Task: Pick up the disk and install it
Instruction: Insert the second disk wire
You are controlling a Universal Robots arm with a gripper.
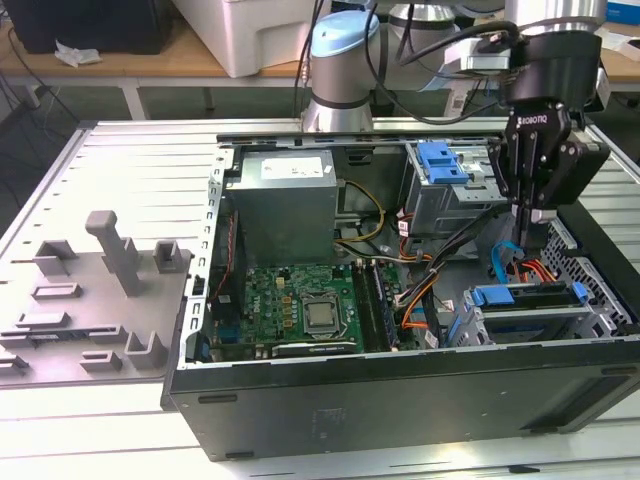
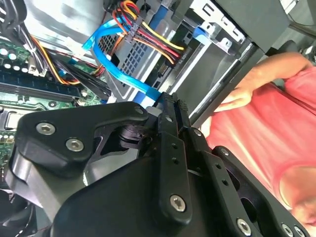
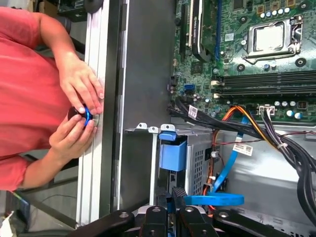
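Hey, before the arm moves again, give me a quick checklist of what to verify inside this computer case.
1. Gripper holding the disk: not ok; fingers shut on the blue cable.
2. Disk in the cage at the exterior view's right: ok.
3. Disk fully seated: cannot tell.
4. Blue cable away from the fingers: not ok, it is held between them.
5. Person's hands away from the case: not ok, they are at its edge.

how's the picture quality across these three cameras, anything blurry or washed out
Exterior view: even light, pale glare on the table, gripper sharp. Second wrist view: the gripper body up close looks soft, the red sleeve blurred. First wrist view: motherboard crisp, hands slightly soft.
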